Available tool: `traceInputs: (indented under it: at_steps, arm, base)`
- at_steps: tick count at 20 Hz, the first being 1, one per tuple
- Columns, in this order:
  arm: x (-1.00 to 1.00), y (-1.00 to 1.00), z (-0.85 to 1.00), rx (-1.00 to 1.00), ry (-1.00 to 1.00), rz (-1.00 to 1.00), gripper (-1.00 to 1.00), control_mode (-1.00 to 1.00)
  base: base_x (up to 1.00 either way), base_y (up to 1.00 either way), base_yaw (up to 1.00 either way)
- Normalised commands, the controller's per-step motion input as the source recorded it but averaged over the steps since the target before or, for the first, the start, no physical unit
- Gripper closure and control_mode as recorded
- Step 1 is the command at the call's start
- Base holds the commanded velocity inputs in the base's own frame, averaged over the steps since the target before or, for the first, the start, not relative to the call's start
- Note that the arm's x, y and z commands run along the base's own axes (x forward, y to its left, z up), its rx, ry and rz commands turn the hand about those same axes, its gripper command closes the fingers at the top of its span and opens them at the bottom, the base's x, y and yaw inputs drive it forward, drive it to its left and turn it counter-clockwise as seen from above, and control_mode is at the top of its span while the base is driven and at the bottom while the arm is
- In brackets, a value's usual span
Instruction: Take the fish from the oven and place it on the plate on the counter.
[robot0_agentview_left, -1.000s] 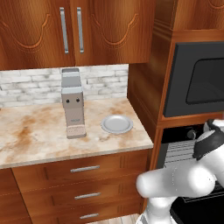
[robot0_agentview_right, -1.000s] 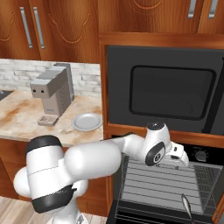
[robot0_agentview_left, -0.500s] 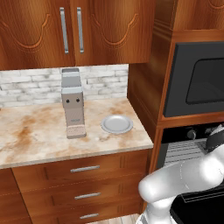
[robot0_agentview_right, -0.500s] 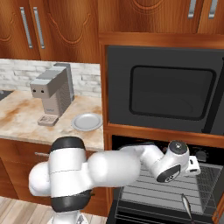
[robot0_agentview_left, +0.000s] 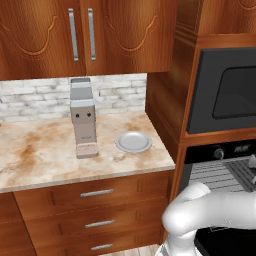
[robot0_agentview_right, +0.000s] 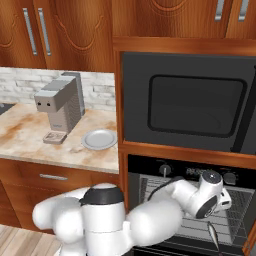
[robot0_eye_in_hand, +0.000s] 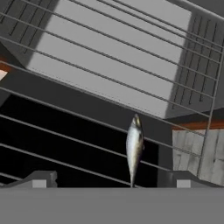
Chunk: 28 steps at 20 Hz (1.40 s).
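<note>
The fish (robot0_eye_in_hand: 134, 147), slim and dark with a pale sheen, lies on a grey wire rack (robot0_eye_in_hand: 105, 83) inside the open oven (robot0_agentview_right: 150, 172). It also shows low on the rack in the right base view, fish (robot0_agentview_right: 214, 235). My gripper (robot0_eye_in_hand: 113, 179) is open, its fingertips (robot0_eye_in_hand: 41, 178) far apart. The fish sits just beyond them, a little right of the middle, untouched. My hand (robot0_agentview_right: 212, 194) hangs in the oven mouth above the rack. The pale grey plate (robot0_agentview_left: 133, 141) rests on the beige counter (robot0_agentview_left: 40, 155) near its right end, plate (robot0_agentview_right: 99, 139).
A grey coffee machine (robot0_agentview_left: 82, 117) stands on the counter left of the plate. A black unit with a glass window (robot0_agentview_right: 197, 105) sits above the oven. Wooden cupboards hang overhead and drawers with steel handles (robot0_agentview_left: 97, 192) run below the counter.
My arm has reached further right and lower into the oven. In the left base view the hand has slid out past the right edge. Fish and plate have not moved.
</note>
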Motion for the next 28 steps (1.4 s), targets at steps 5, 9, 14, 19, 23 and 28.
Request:
traceInputs:
  at_steps: [5, 9, 14, 19, 23, 28]
  arm:
    - [0.23, -0.04, -0.39, -0.02, 0.14, 0.00, -1.00, -1.00]
    - [0.04, -0.16, -0.27, 0.02, 0.07, 0.00, -1.00, -1.00]
    - [0.00, -0.38, -0.19, 0.11, 0.08, 0.00, -1.00, -1.00]
    - [0.10, -0.40, -0.18, 0.13, 0.06, 0.00, -1.00, -1.00]
    - [0.22, -0.23, -0.31, 0.03, 0.00, 0.00, -1.00, -1.00]
    - [0.28, -0.12, -0.42, 0.01, 0.00, 0.00, -1.00, -1.00]
  base:
    - [0.00, 0.00, 0.00]
    - [0.00, 0.00, 0.00]
    - [0.00, 0.00, 0.00]
    - [0.00, 0.00, 0.00]
    - [0.00, 0.00, 0.00]
    - [0.00, 0.00, 0.00]
